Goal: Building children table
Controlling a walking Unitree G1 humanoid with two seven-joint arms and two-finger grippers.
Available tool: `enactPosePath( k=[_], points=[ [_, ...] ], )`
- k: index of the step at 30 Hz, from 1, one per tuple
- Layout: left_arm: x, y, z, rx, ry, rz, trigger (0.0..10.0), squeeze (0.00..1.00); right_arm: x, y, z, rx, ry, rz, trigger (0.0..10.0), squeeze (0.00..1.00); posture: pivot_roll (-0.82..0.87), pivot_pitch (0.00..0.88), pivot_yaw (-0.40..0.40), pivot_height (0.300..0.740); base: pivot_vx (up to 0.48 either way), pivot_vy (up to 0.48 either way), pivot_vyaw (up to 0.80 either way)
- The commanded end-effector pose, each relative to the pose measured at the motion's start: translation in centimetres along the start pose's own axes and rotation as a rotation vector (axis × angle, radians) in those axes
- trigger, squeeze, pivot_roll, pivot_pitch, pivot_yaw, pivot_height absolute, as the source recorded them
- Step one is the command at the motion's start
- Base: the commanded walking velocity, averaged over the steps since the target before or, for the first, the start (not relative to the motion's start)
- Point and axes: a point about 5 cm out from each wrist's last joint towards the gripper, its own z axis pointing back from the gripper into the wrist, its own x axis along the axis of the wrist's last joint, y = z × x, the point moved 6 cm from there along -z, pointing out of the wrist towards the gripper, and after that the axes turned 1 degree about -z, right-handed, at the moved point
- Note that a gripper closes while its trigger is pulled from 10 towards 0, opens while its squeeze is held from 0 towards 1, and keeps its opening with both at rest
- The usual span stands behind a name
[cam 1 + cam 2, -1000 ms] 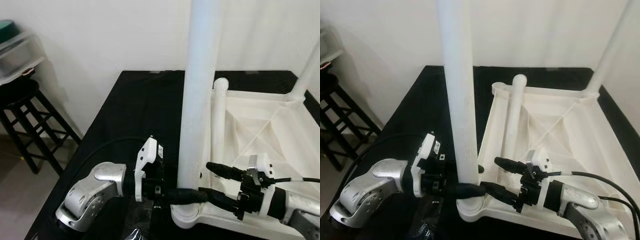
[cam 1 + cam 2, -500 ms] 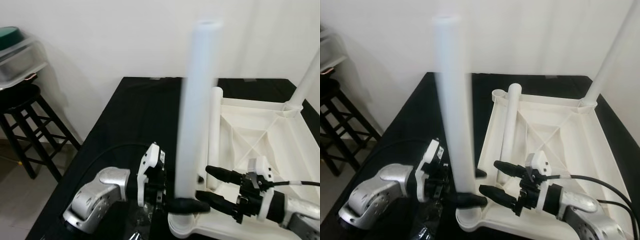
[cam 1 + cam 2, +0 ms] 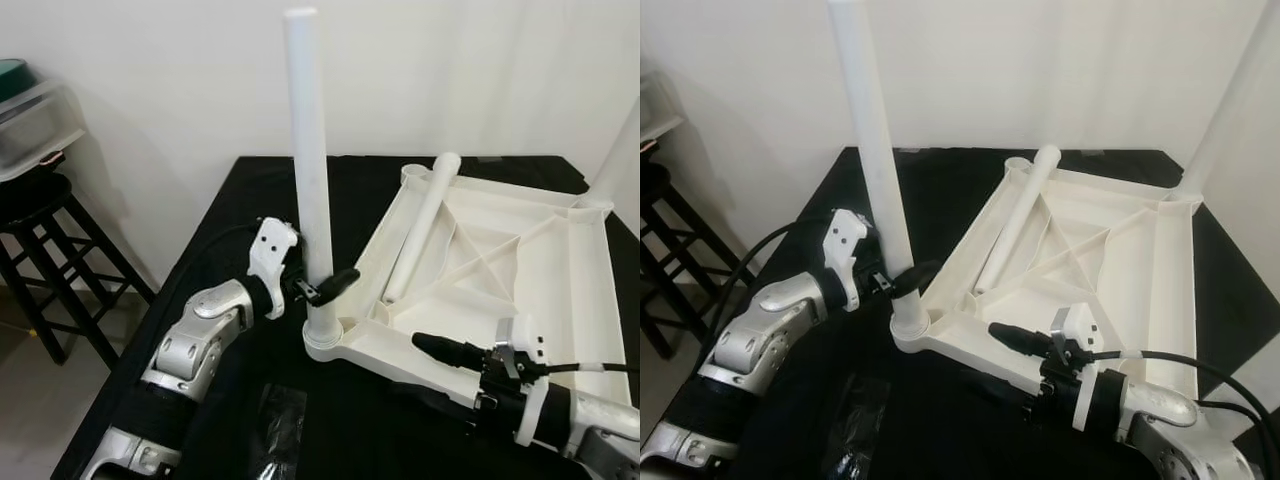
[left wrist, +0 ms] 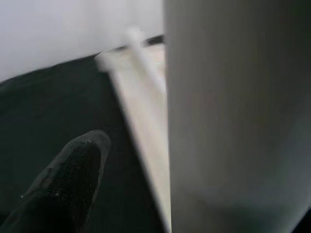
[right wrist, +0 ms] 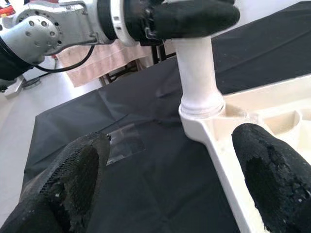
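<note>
Tabletop: white plastic children's table top [image 3: 500, 250], lying upside down on the black counter [image 3: 250, 220], its ribbed underside facing up; it takes up the centre and 3 o'clock side of the head views.
Upright leg: white tubular leg [image 3: 308, 150] standing vertical in the corner socket [image 3: 322, 340] at the tabletop's near-left corner, about 7 o'clock of the tabletop's middle.
Loose leg: a second white leg [image 3: 420, 225] lying inside the tabletop along its left edge, its far end resting on the rim toward 12 o'clock.
Far leg: a third white leg [image 3: 1230, 95] standing in the corner at 2 o'clock, against the white wall.
Left gripper: left gripper [image 3: 320, 288] at 9 o'clock of the upright leg, low on the tube just above the socket; jaws open around the upright leg, one black finger [image 3: 335, 283] across its near side. In the left wrist view the tube fills the foreground beside one fingertip [image 4: 73, 179].
Right gripper: right gripper [image 3: 445, 365] at 5 o'clock of the scene, beside the tabletop's near edge; jaws released and spread, holding nothing. The right wrist view looks between the two fingers [image 5: 73, 174] toward the socket and the upright leg.
Plastic bag: a clear crumpled bag [image 3: 278, 425] lying on the counter at 6 o'clock of the socket.
Surroundings: a black wooden stool [image 3: 50, 250] at 9 o'clock beside the counter, with a clear storage bin [image 3: 35, 120] above it.
</note>
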Motion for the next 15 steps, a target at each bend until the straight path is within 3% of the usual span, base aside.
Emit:
enactPosePath(
  k=[1,15],
  points=[
    [-1.4,2.0,0.4,0.136,0.075,-0.018,10.0,0.0,-0.1,0.2,-0.1,0.007,0.003,-0.01,10.0,0.0,-0.06,0.048,0.029,0.74,0.0,0.0,0.0],
    [-2.6,-0.5,-2.2,0.164,0.104,-0.015,10.0,0.0,-0.2,0.3,-0.2,0.005,0.002,-0.015,10.0,0.0,-0.07,0.038,0.038,0.74,0.0,0.0,0.0]
  ],
)
